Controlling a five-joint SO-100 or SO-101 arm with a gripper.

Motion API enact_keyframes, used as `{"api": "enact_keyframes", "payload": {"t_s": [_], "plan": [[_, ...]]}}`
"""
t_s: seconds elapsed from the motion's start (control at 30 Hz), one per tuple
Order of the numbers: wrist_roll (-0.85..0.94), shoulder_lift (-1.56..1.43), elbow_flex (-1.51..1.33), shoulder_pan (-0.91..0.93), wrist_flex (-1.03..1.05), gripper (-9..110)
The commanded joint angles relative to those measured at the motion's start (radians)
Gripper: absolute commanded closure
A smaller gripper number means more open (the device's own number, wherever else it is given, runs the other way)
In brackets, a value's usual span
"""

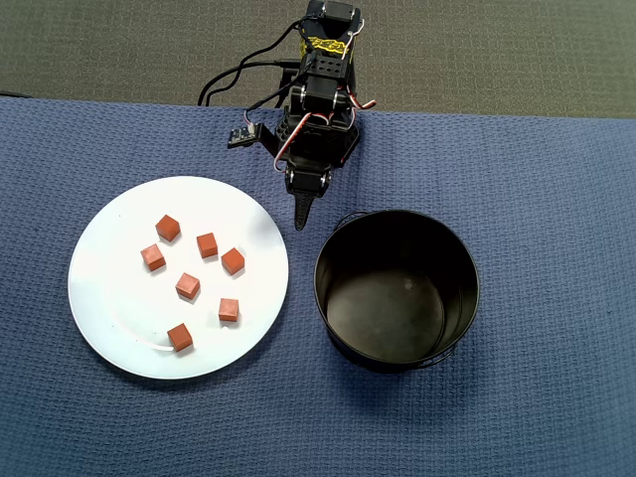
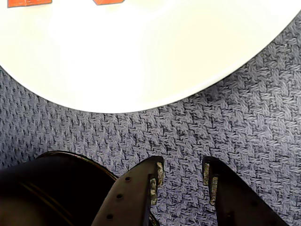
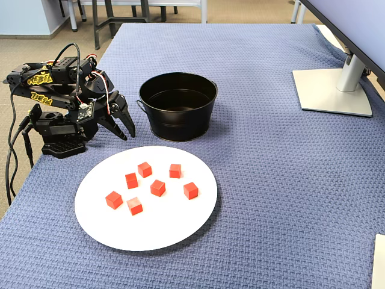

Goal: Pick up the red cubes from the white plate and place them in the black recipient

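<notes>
Opening step, by the look of it: nothing lifted yet, all seven red cubes point(image 1: 195, 281) lying loose on the white plate point(image 1: 109, 308), none visible inside the black recipient point(image 1: 397, 289). Tool point(image 2: 184, 175) parted and empty in the wrist view, with a modest gap between the jaws and only blue woven cloth point(image 2: 235, 127) of the table showing through it. In the overhead view, tool point(image 1: 301, 215) hanging low just off the plate's rim at about 2 o'clock, and at roughly 10 o'clock from the recipient, near both but touching neither. Cubes scattered across the plate's middle, apart from one another; nearest to the tool probably the pair toward the plate's 2 o'clock side point(image 1: 233, 260), still well clear of the fingertips. In the fixed view, arm point(image 3: 57, 102) folded back at the plate's 10 o'clock. Next move likely a reach out over the rim toward 8 o'clock in the overhead view, a drop over one chosen cube with jaws straddling it, then a squeeze; care needed not to nudge neighbours or skid on the glossy plate.
</notes>
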State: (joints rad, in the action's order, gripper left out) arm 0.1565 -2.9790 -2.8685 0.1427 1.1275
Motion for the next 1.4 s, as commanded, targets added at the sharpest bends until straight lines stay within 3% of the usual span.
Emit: {"api": "enact_keyframes", "payload": {"t_s": [0.0, 0.33, 0.47, 0.6, 0.83, 1.37], "plan": [[0.210, 0.153, 0.126, 0.164, -0.189, 102], [0.216, 0.170, 0.137, 0.169, -0.189, 101], [0.232, 0.268, 0.238, 0.189, -0.173, 95], [0.413, 0.345, 0.370, 0.192, -0.032, 85], [0.764, 0.531, 0.506, 0.308, -0.041, 72], [0.888, 1.071, 0.736, 0.436, -0.176, 77]]}}
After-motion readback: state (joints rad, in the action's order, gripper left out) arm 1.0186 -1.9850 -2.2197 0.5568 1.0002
